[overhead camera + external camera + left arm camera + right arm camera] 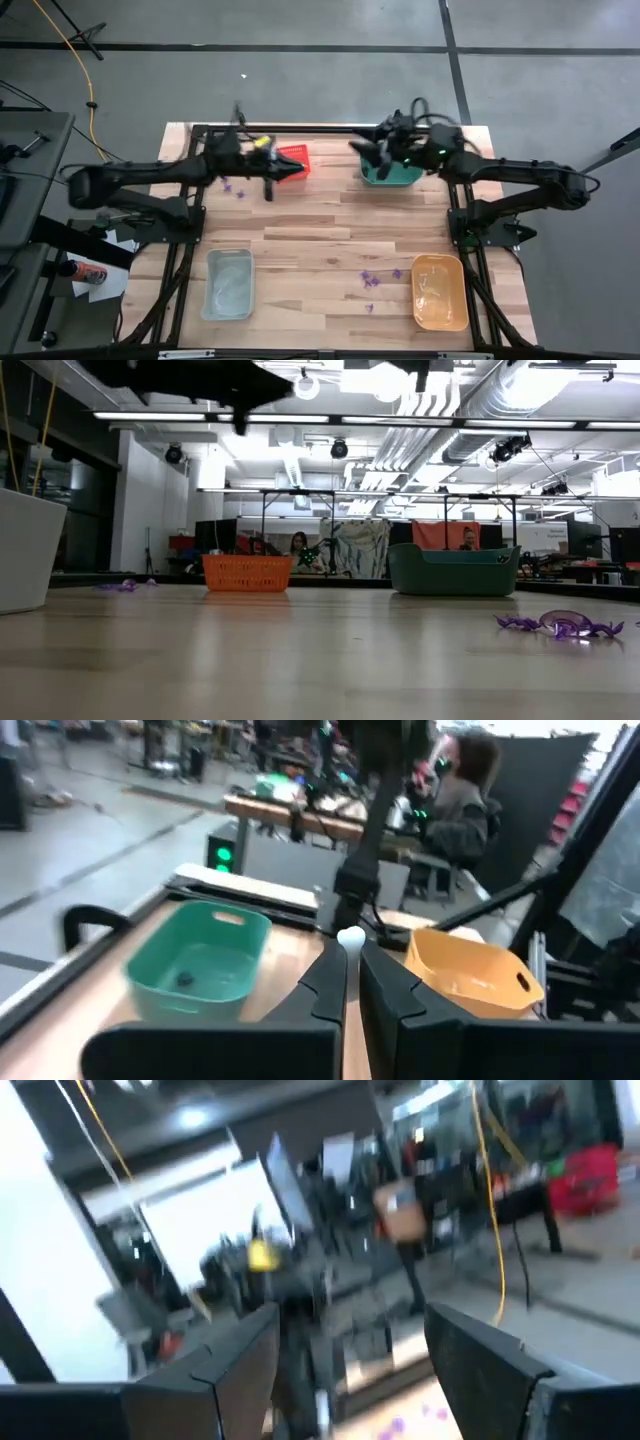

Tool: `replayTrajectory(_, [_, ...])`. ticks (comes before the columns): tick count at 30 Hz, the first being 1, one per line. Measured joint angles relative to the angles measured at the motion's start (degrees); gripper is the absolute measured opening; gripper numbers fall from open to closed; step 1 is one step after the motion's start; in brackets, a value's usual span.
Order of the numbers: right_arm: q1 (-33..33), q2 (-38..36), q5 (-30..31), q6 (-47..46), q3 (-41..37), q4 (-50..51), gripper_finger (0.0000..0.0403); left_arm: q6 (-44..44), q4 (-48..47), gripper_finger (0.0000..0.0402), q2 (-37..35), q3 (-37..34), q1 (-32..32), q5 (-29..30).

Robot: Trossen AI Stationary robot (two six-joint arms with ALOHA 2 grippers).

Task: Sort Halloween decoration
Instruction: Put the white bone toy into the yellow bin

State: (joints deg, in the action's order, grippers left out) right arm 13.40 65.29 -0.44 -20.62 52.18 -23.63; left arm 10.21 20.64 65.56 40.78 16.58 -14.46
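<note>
Near edge of counter (pixel 320 240): clear bin (pixel 229 284) on one side, orange bin (pixel 440 291) on the other.
Purple trinkets (pixel 372 281): small cluster loose on the wood just beside the orange bin; none seen in that bin.
Low view: one spiky purple trinket (pixel 560 625) lies flat on the counter, touching nothing.
Second purple group (pixel 233 187): near the far left, beside the red bin (pixel 293 160), under the left arm.
Left gripper (pixel 291 172): fingers (pixel 325 982) pressed nearly together, with a small pale object (pixel 350 937) at the tips; whether it is gripped cannot be confirmed. Raised over the red bin.
Right gripper (pixel 378 152): jaws spread wide, nothing between them, raised over the green bin (pixel 391 176).
Green bin contents: one small dark item (pixel 184 979) on the floor.
Stage, judged: sorting unfinished; most trinkets remain on the counter.
Risk: thin, flat, spiky pieces may slip from the fingertips or snag together, so two lift at once.
Risk: both arms work close at the far edge; crossing reaches could collide.
</note>
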Motion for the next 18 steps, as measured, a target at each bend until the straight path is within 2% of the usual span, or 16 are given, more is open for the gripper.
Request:
replayTrajectory(5, [1.9,-6.1,1.0,0.2,0.0,0.8,0.0245,-3.3,0.6,0.0001,14.5,8.7,-5.9,0.2])
replayTrajectory(11, [3.3,-10.1,1.1,1.3,0.0,6.1,0.0245,-9.0,0.6,0.0001,33.1,24.2,-11.1,-0.5])
replayTrajectory(18, [3.2,-12.1,1.2,1.4,0.0,6.7,0.0245,-9.4,0.7,0.0001,52.3,45.3,-15.7,-6.9])
